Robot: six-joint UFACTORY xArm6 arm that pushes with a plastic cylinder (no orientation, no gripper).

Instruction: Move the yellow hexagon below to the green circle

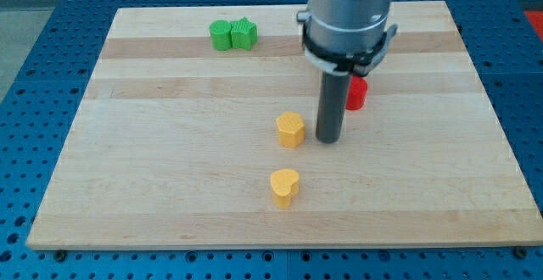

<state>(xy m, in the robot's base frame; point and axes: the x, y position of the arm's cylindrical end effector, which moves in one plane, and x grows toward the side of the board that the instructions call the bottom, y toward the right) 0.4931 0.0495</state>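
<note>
The yellow hexagon (pixel 290 130) sits near the middle of the wooden board (pixel 170 178). The green circle (pixel 221 36) is at the view's top left, touching a green star-shaped block (pixel 243 33) on its right. My tip (pixel 328 139) stands just to the right of the yellow hexagon, with a small gap between them. The rod hangs from the arm's grey body (pixel 349 17) at the view's top.
A yellow heart-shaped block (pixel 284 187) lies below the hexagon. A red block (pixel 356 93) is partly hidden behind the rod, to its right. The board's edges drop to a blue perforated table (pixel 34 76).
</note>
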